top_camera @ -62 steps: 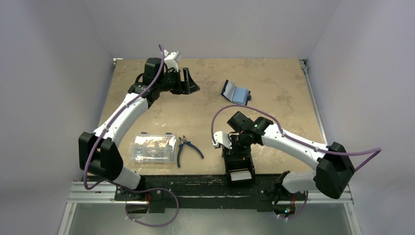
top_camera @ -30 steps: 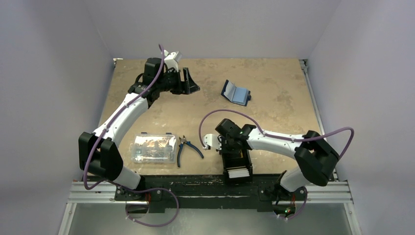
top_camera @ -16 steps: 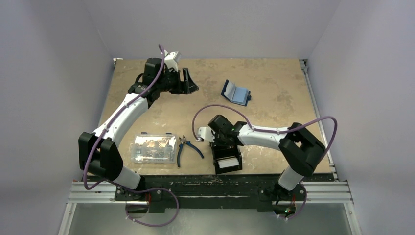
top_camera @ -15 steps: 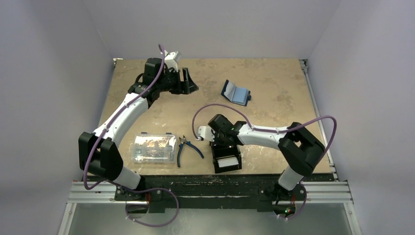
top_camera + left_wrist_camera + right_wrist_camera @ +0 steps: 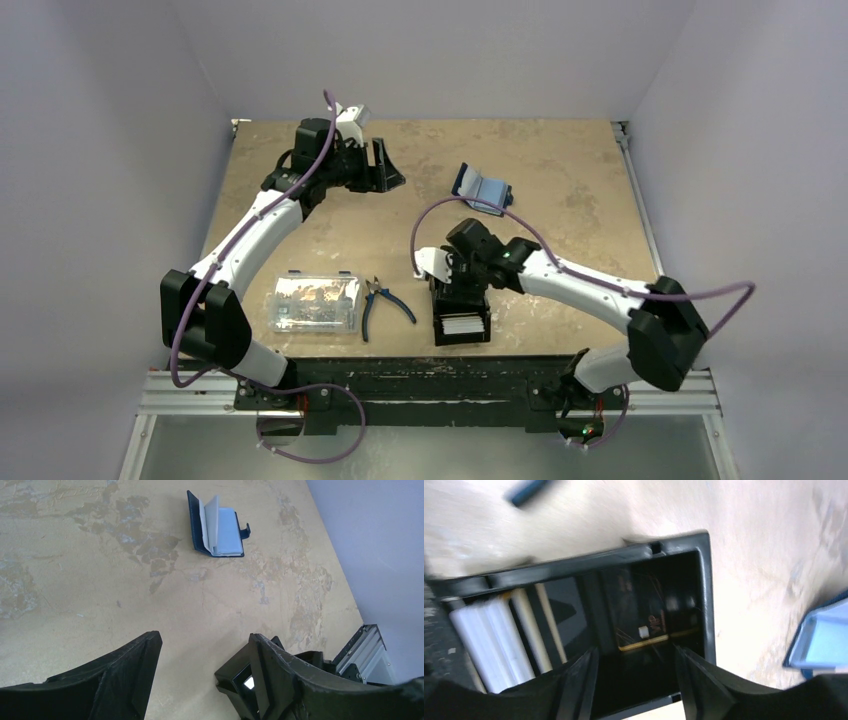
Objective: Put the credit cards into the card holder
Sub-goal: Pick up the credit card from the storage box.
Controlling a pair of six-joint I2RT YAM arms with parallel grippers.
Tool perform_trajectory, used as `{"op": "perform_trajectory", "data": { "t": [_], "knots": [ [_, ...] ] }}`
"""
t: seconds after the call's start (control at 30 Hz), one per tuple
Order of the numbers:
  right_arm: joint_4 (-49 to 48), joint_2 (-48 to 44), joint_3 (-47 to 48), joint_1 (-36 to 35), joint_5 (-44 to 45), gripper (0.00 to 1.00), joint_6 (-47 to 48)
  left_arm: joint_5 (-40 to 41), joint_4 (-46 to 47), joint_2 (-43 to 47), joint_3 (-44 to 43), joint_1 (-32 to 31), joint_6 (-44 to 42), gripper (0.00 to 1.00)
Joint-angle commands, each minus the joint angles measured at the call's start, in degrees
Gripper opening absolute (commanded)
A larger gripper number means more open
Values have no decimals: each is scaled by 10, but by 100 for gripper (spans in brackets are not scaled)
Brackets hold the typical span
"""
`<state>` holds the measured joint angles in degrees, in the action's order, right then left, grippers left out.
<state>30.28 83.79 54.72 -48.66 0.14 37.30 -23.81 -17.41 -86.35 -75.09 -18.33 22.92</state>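
Note:
The navy card holder point(image 5: 482, 188) lies open at the back middle of the table, pale pages up; it also shows in the left wrist view point(image 5: 217, 527) and at the right edge of the right wrist view point(image 5: 824, 635). Several white credit cards point(image 5: 462, 325) stand on edge in the near end of a black tray point(image 5: 437, 318). In the right wrist view the cards point(image 5: 489, 640) fill the tray's left end, and an orange-yellow card edge point(image 5: 644, 642) shows deeper in. My right gripper point(image 5: 458, 292) is open over the tray point(image 5: 706, 595). My left gripper point(image 5: 392, 165) is open and empty at the back left point(image 5: 205, 650).
A clear plastic box point(image 5: 315, 303) and blue-handled pliers point(image 5: 385, 305) lie at the front left, just left of the tray. The tray's corner shows past my left finger point(image 5: 240, 680). The table's front rail runs close below the tray.
The black tray with its cards has slid left along the front edge with my right gripper. The right elbow then swung out to the right. The left arm has not moved.

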Motion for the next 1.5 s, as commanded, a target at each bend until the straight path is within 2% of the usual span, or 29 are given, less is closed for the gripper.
{"op": "perform_trajectory", "data": {
  "t": [0.0,0.1,0.2,0.8,1.23,1.47],
  "knots": [
    [93,-53,14,16,-170,73,41,-9,17,20,-4,7,-9,69],
    [139,-44,15,27,-247,98,59,-9,18,21,-4,7,-9,69],
    [155,-29,14,27,-293,99,76,-10,18,22,-4,7,-9,69],
    [160,48,19,13,-318,99,76,-20,22,21,-3,7,-6,69],
    [174,23,20,12,-329,87,68,-22,24,21,-2,7,-6,69],
    [168,11,19,12,-333,70,61,-23,25,21,-1,7,-4,69]
  ]
}}
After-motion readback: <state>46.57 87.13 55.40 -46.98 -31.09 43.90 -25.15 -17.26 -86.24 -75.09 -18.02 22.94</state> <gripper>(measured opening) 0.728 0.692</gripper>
